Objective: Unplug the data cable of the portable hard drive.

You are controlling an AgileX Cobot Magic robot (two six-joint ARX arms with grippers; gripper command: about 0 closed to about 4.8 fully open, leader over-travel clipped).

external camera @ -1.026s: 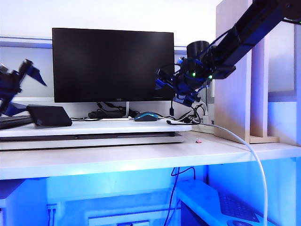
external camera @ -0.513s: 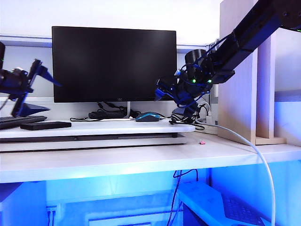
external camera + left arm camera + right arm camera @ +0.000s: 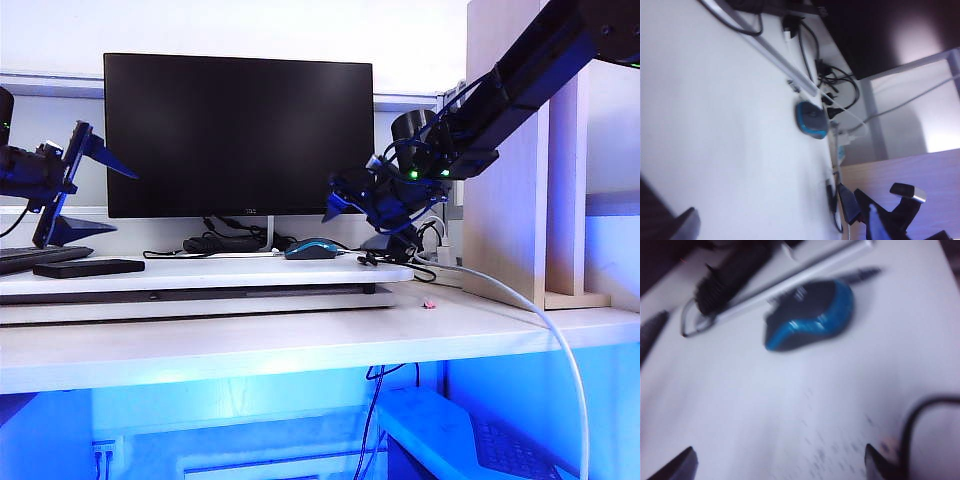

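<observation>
drive: the drive (image 3: pixel 88 267) lies flat at the table's (image 3: pixel 300 335) left end, long axis running left to right.
left gripper: the left gripper (image 3: pixel 72 185) hangs just above the drive, released and empty; it is the nearer one.
right gripper: the right gripper (image 3: pixel 362 214) is well apart, past the mouse (image 3: pixel 313 248), spread wide, empty.
cable: a thin black cable (image 3: pixel 392 262) lies beneath the right gripper; whether it joins the drive I cannot tell.
</observation>
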